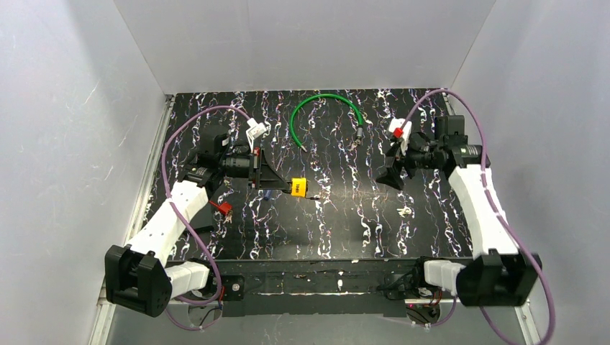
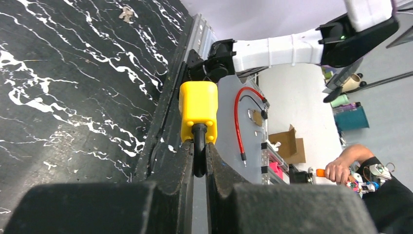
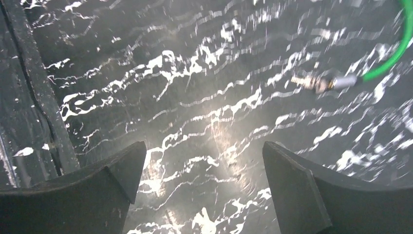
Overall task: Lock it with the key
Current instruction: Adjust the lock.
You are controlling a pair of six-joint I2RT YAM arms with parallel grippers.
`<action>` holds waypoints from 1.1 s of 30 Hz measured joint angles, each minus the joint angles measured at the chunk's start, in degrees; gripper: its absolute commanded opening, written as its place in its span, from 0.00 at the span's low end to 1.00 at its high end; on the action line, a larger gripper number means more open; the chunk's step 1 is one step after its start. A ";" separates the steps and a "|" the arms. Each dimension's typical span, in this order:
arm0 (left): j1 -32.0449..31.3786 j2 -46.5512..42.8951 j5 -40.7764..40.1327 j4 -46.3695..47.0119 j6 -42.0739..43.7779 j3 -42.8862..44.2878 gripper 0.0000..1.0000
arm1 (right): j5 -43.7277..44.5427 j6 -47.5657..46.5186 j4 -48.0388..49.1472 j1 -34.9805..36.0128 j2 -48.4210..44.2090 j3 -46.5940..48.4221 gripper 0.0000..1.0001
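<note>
Holding for the key: my left end effector [image 2: 198, 151] is clamped narrow on the dark shackle of the small yellow padlock [image 2: 197, 109]. It holds the block body out sideways above the middle of the black, white-veined marble-pattern surface [image 1: 345, 230].

My right end effector [image 3: 203, 148] stands wide and empty, with only bare surface between its fingers. The tiny key sticks out of the padlock's body, on the side away from my left end effector. It is in the padlock, well apart from my right end effector.

I judge the step in hand to be bringing my right end effector to the key, with the key already in the lock as far as I can tell. The next move calls for bringing that end effector over to the key in the held padlock. After that the key has to be gripped and turned in the keyway while the left side keeps the body steady.

A green looped cable [image 1: 327, 97] with metal ends lies at the far side, and a small red piece [image 1: 224, 208] sits by the left arm. Pale grey panel walls [image 1: 302, 43] box in the surface. Past its near edge, the left wrist view shows a cardboard box [image 2: 290, 144] and a person's hand [image 2: 336, 170] at a bench.
</note>
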 measured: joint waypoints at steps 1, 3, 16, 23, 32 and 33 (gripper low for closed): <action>0.00 -0.04 0.70 0.52 -0.61 -0.02 0.00 | -0.26 0.39 1.01 1.38 -2.38 -0.35 0.98; 0.00 -0.26 1.79 1.60 -2.01 -0.15 0.00 | -1.14 0.66 2.21 3.76 -6.58 -0.48 0.98; -2.78 -2.03 7.78 7.80 -8.15 -2.54 0.00 | -0.74 4.76 8.24 25.53 -12.96 -1.92 0.98; -3.65 -1.88 8.26 8.22 -8.74 -2.54 0.00 | 13.68 7.72 15.17 45.44 -12.72 -4.33 1.00; -4.31 -1.84 8.24 8.26 -9.03 -2.54 0.00 | 19.56 8.90 20.65 49.86 -9.49 -4.33 0.96; -4.33 -1.84 8.24 8.24 -9.03 -2.54 0.00 | 19.78 8.90 20.79 50.01 -9.38 -4.33 0.94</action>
